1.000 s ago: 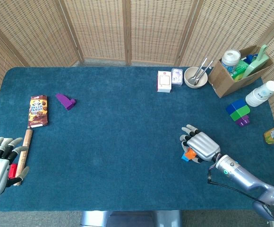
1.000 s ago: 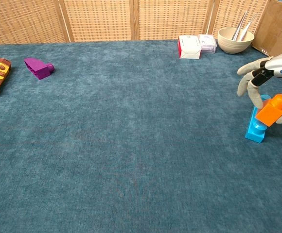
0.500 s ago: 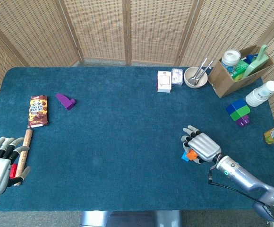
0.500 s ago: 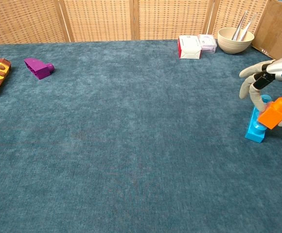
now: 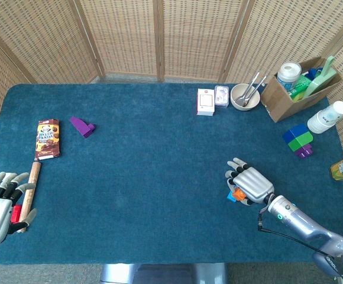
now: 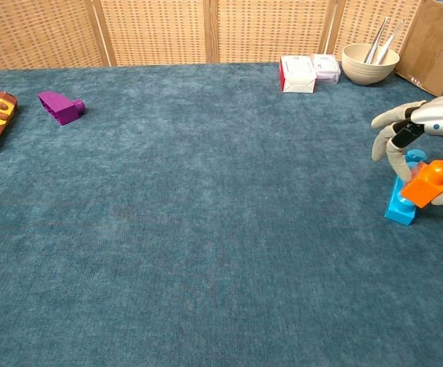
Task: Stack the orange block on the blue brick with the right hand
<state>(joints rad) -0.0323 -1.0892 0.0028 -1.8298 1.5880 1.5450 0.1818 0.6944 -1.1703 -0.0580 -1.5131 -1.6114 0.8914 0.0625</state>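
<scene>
Placement is the step in hand. Right hand [image 6: 424, 145] pinches the orange block [image 6: 425, 182] between thumb and a finger, the other fingers curved loosely above it, and holds it tilted against the upper side of the blue brick [image 6: 401, 200], which stands on the blue table cover [image 6: 206, 229] right of its middle. In the head view the same hand [image 5: 251, 184] covers both pieces, only a bit of orange and blue showing beneath it. The block looks not yet seated, judging by its slant. Next move, I judge, calls for levelling the block over the brick's top and pressing down before letting go. Left hand [image 5: 3, 204] rests far off, fingers apart, holding nothing.
</scene>
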